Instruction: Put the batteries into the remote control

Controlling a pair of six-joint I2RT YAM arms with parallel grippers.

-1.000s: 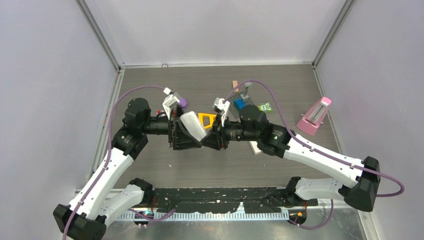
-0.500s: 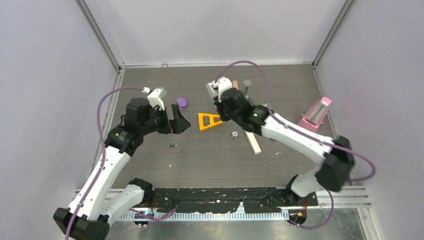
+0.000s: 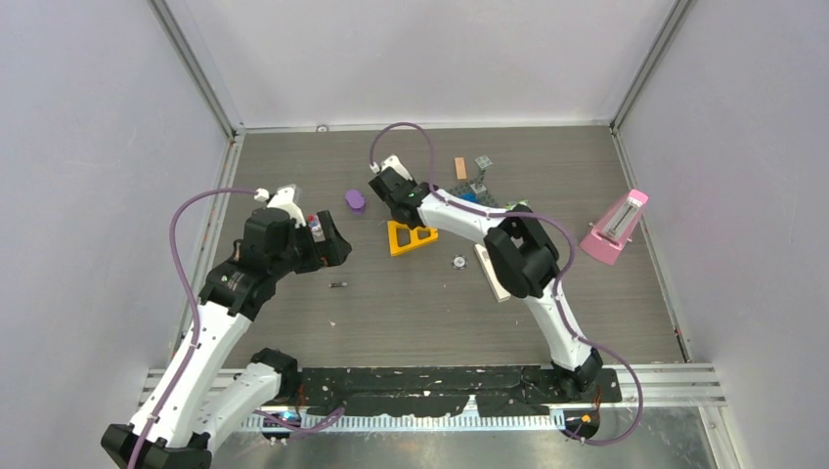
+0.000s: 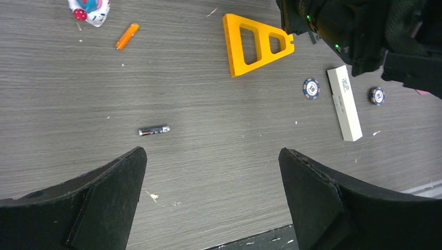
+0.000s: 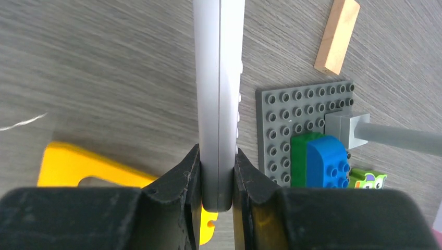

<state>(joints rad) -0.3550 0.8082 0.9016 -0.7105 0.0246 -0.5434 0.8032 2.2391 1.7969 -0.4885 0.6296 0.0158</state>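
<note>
One slim dark battery [image 4: 154,130] lies on the table, ahead and left of my open, empty left gripper [image 4: 211,156]. In the top view the battery [image 3: 338,284] is just below the left gripper [image 3: 332,242]. One other battery shows, an orange one. My right gripper [image 5: 217,156] is shut on the grey-white remote control [image 5: 219,78], held edge-on above the table. In the top view the right gripper [image 3: 396,195] is at the back, beside the yellow triangle [image 3: 411,237], and the remote is hidden.
A small orange battery [image 4: 127,36], a white block [image 4: 345,102] and two poker chips [image 4: 311,88] lie around the yellow triangle [image 4: 255,44]. A grey brick plate [image 5: 302,130] with blue and green bricks and a wooden block [image 5: 337,35] lie beside the remote. A pink metronome [image 3: 616,227] stands right.
The two grippers met at the remote in the middle, then parted. My left gripper let go and drew back left. My right gripper carried the remote to the back.
</note>
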